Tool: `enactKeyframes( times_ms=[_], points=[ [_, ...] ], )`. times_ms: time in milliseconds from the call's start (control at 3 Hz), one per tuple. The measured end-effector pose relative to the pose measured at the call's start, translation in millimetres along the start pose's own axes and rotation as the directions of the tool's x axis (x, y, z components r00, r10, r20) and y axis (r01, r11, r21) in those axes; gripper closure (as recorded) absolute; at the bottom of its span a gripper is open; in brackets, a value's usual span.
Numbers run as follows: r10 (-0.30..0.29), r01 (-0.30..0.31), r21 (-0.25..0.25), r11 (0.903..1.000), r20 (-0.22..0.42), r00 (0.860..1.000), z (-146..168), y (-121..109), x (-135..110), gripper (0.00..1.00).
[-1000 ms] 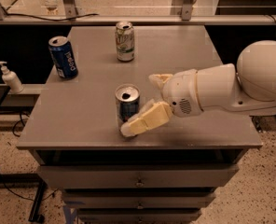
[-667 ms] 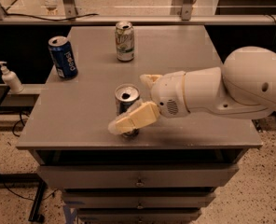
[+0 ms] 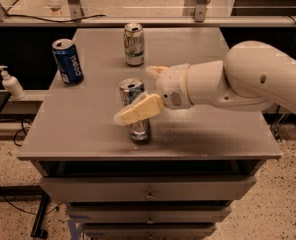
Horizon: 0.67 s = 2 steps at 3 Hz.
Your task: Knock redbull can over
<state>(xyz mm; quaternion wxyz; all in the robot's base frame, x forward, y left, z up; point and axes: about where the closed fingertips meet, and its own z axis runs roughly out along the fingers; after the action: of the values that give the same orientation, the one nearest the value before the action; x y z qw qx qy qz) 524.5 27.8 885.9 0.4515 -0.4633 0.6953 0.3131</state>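
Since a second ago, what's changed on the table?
The gripper swept left and slightly farther back. Its near finger now crosses the front of the redbull can, which sits between the open fingers. The can is now tipping. The Pepsi can, pale can and table are unchanged.

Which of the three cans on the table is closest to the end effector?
The slim blue-and-silver redbull can, the frontmost one; the end effector is right at it. The dark-blue Pepsi can and the pale can stand farther back.
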Motion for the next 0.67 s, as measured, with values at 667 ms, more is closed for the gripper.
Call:
enactKeyframes(
  times_ms=[667],
  points=[
    [-0.125,0.127,0.056,0.9904,-0.039,0.991,-16.7,-68.4,-35.5,0.00]
  ],
)
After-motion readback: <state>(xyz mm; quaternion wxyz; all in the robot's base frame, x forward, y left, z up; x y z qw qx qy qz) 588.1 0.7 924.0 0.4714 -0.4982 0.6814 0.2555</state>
